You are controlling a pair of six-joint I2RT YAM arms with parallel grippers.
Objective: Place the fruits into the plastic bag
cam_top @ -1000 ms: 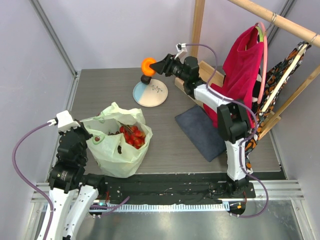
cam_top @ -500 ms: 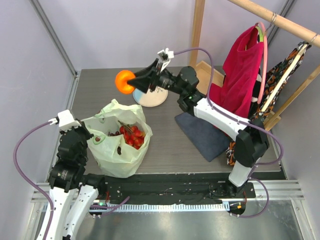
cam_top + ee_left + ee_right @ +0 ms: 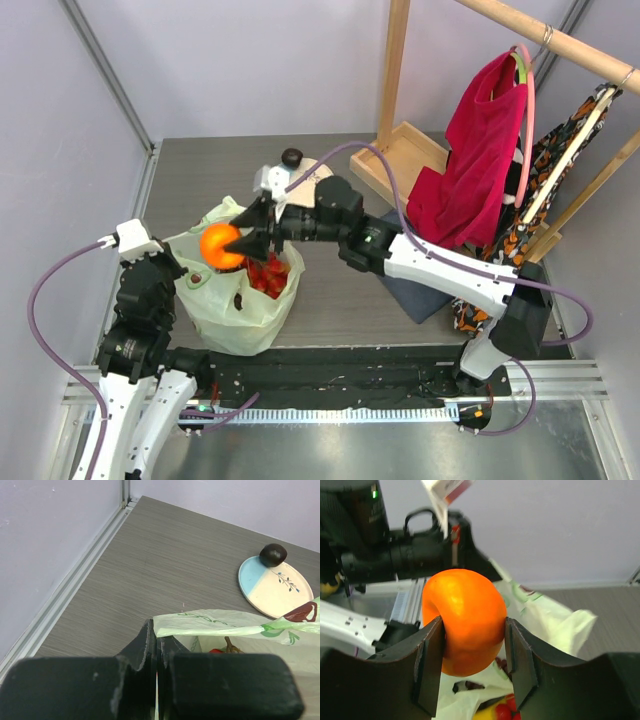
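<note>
My right gripper (image 3: 228, 246) is shut on an orange (image 3: 217, 246) and holds it over the left side of the plastic bag's mouth. In the right wrist view the orange (image 3: 465, 617) fills the gap between the fingers (image 3: 522, 655), with the pale green plastic bag (image 3: 545, 615) below. Red fruits (image 3: 270, 280) lie inside the bag (image 3: 235, 315). My left gripper (image 3: 158, 637) is shut on the bag's rim (image 3: 220, 622) at its left edge. A dark round fruit (image 3: 292, 157) sits on the far edge of the plate (image 3: 275, 587).
A blue-grey cloth (image 3: 418, 295) lies right of the bag, partly under my right arm. A wooden tray (image 3: 400, 160) stands at the back. A red cloth (image 3: 470, 170) hangs on the rack at the right. Walls close the left and back.
My right arm has swung the orange from above the plate leftward and up to over the bag's mouth. The left arm and the bag have stayed put.
</note>
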